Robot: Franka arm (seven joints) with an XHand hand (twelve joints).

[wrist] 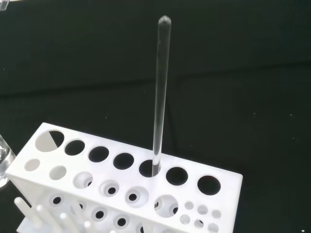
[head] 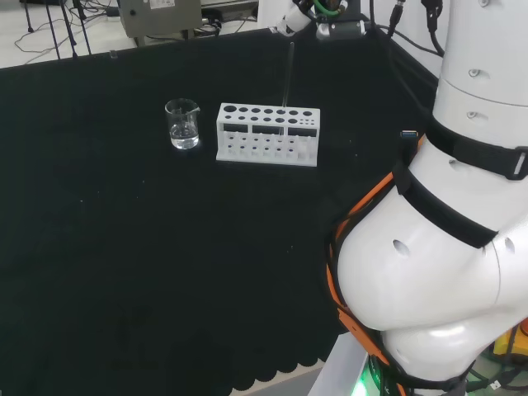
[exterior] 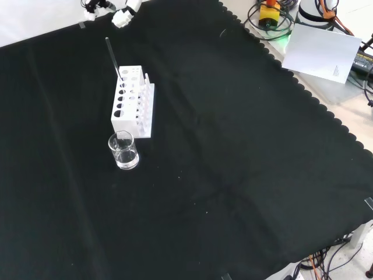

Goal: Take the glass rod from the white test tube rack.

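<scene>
Wrist view: the rod (wrist: 160, 97) stands nearly upright in one hole of the rack's (wrist: 121, 194) back row, its rounded tip free above, long axis close to vertical. In the front view the rod (exterior: 113, 58) leans slightly, its tip toward the hand (exterior: 123, 16) at the top edge, apart from it and touching nothing. The fingers are partly open. I judge the hand must reach the upper rod, then lift along its axis. A beaker (exterior: 123, 150) sits just beside the rack.
</scene>
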